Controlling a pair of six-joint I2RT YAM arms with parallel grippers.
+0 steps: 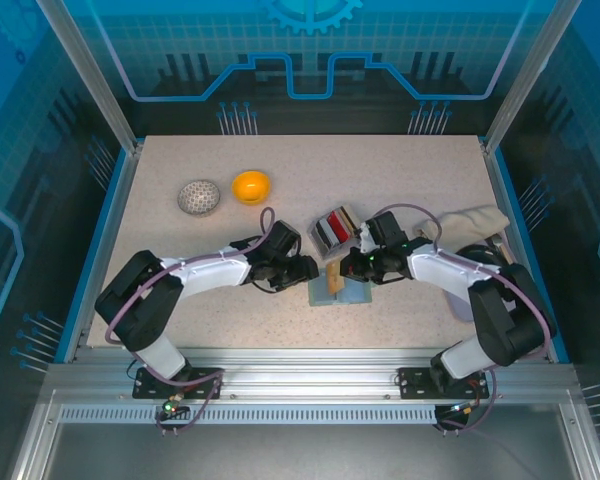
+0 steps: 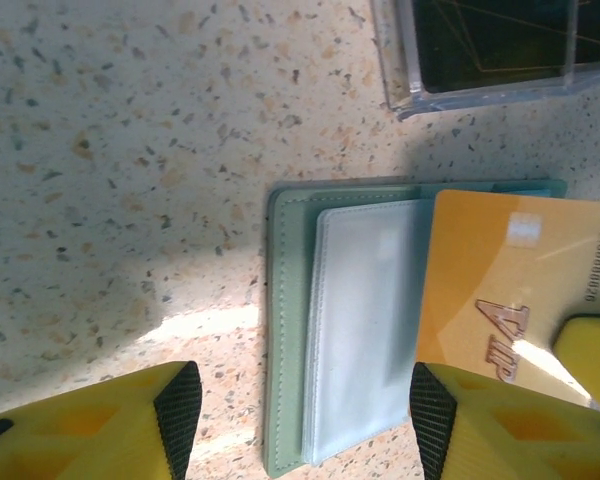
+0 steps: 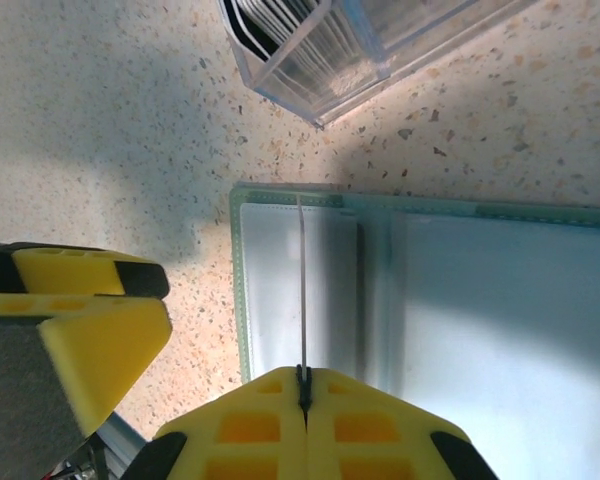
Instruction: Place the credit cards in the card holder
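The card holder [image 1: 345,292] lies open on the table, its grey-green cover [image 2: 288,330] and pale blue pockets [image 2: 365,320] facing up. My right gripper [image 3: 303,385] is shut on a tan credit card [image 2: 500,280] marked VIP, seen edge-on [image 3: 303,290] in the right wrist view. The card stands upright over the holder's [image 3: 460,300] left pocket. My left gripper [image 2: 305,415] is open just above the holder's left half, nothing pinched between its pads [image 2: 178,412]. More credit cards, red, black and white, stand in a clear box [image 1: 335,228].
The clear card box [image 2: 490,60] sits just behind the holder. An orange bowl [image 1: 251,185] and a patterned ball [image 1: 199,197] are at the back left. A beige cloth [image 1: 477,221] lies at the right. The two grippers are close together over the holder.
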